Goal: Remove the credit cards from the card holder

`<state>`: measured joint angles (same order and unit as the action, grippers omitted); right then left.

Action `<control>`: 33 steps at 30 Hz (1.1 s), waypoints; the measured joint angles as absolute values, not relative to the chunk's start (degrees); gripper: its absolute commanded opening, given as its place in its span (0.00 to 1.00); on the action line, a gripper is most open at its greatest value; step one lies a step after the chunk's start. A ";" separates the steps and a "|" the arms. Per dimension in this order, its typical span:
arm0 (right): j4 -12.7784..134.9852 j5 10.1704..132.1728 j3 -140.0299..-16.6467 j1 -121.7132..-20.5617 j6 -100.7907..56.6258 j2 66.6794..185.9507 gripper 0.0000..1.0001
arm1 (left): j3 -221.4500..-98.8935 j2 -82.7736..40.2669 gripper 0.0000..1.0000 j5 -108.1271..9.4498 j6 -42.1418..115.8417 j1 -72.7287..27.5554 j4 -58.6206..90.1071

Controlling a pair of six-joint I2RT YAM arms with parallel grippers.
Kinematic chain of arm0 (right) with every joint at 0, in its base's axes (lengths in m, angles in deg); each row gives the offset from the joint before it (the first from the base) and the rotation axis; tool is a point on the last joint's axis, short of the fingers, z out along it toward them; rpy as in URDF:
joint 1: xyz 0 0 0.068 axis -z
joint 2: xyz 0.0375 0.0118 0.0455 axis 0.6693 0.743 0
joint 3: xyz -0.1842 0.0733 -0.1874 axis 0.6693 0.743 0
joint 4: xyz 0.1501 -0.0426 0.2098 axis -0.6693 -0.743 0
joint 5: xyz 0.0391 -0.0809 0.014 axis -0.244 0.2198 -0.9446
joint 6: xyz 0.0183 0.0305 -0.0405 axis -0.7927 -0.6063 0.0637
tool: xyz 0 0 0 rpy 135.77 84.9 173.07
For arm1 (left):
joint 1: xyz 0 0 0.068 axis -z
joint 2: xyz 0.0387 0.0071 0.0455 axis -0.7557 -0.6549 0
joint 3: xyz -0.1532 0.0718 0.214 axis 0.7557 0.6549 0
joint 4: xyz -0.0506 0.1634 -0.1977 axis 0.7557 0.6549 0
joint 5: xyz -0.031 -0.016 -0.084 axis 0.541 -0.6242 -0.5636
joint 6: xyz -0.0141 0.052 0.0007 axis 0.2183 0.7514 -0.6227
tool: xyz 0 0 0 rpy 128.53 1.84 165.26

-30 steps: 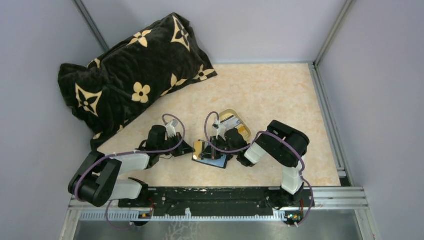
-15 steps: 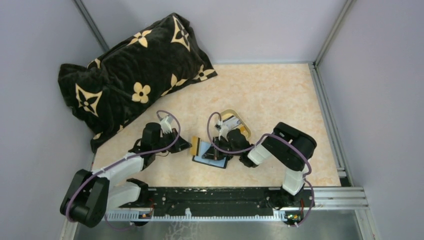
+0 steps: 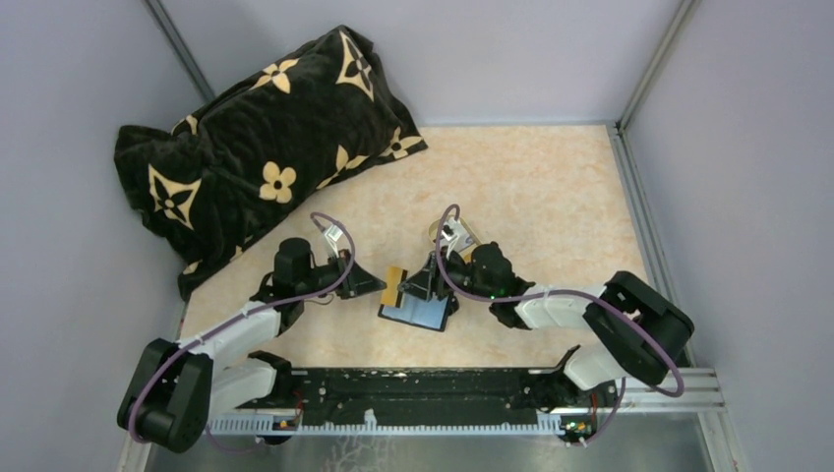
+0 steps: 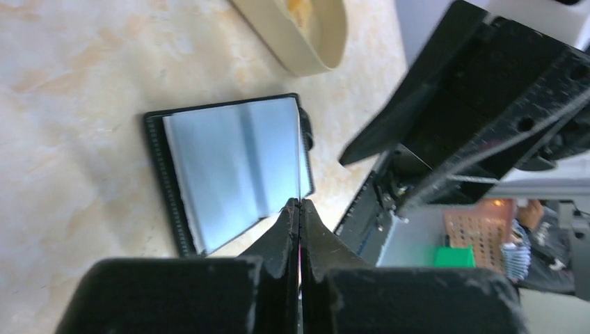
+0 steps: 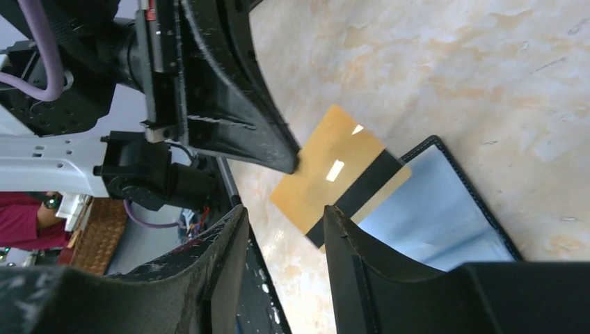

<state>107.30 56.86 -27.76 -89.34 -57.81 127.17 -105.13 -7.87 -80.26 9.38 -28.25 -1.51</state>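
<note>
Left hand (image 3: 372, 286): shut tight on the middle of the orange card's plain edge. The card juts right from that hand, and its striped end lies over the far-left corner of the card holder (image 3: 421, 313). It is judged free of the pocket.

Card holder: open and flat on the surface (image 3: 551, 197), silvery panel up, just right of the left hand.

Right hand (image 5: 284, 221): fingers narrowly parted, gripping nothing, at the holder's far edge.

Further cards discernible in the tan tray behind.
</note>
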 measured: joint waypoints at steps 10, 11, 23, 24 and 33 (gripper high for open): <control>101.99 56.99 -27.54 -87.46 -55.71 125.37 0.47 | -105.17 -6.88 0.00 -86.68 4.49 -28.25 -8.17; 101.51 57.10 -27.28 -87.46 -55.65 124.67 0.47 | -105.19 -6.88 0.00 -86.86 4.29 -28.25 -8.33; 104.33 55.06 -25.86 -87.46 -55.54 122.79 0.33 | -105.87 -10.55 0.00 -91.14 -0.72 -28.27 -16.35; 105.03 54.67 -25.86 -87.46 -55.67 123.34 0.26 | -105.87 -11.10 0.00 -91.51 -1.13 -28.27 -17.18; 105.25 54.02 -25.84 -86.94 -56.94 121.90 0.00 | -105.78 -12.06 0.17 -90.16 -0.37 -28.86 -17.79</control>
